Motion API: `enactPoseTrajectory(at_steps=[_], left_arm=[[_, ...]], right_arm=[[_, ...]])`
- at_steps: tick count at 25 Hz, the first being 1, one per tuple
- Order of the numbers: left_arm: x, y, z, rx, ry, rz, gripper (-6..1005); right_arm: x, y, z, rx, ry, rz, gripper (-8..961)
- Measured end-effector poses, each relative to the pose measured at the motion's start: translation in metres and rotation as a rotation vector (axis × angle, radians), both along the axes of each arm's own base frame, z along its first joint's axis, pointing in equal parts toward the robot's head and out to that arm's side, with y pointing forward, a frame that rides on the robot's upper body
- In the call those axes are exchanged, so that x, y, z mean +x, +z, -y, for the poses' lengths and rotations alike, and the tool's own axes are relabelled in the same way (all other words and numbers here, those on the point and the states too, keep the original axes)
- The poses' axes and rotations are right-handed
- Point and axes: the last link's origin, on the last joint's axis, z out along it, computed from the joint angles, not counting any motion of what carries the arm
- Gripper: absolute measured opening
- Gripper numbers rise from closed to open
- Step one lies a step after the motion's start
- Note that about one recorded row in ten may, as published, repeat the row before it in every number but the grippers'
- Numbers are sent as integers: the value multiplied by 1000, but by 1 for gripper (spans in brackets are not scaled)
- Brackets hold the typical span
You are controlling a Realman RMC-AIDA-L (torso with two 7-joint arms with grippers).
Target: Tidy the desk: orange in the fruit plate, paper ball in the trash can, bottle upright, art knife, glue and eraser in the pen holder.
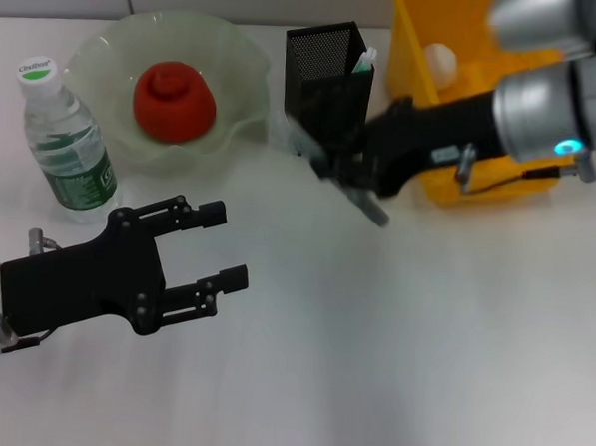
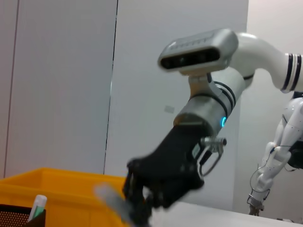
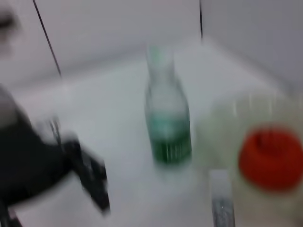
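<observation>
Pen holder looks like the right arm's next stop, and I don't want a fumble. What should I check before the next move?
1. Right gripper grips the art knife: ok, the slim grey tool sticks out of it.
2. Art knife above the pen holder opening: not ok, the gripper is on the holder's near side.
3. Room in the holder: ok, only the glue shows inside.
4. Left gripper clear of the path: ok, open, off near the bottle.
5. Eraser located: cannot tell, none visible.
6. Other items done: ok, orange in fruit plate, bottle upright, paper ball in trash can.
</observation>
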Motion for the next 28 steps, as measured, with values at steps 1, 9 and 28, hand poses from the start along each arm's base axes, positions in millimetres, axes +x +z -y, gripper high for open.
enactPoseTrajectory(at_steps=[1, 9, 28], left_arm=[[0, 0, 0, 0, 0, 0, 716], [2, -1, -2, 29, 17, 26, 716], [-3, -4, -2, 66, 68, 37, 716]], right_arm=[[1, 4, 0, 14, 17, -60, 138], [23, 16, -12, 152, 42, -412, 137], [25, 4, -67, 493, -50, -517, 148]])
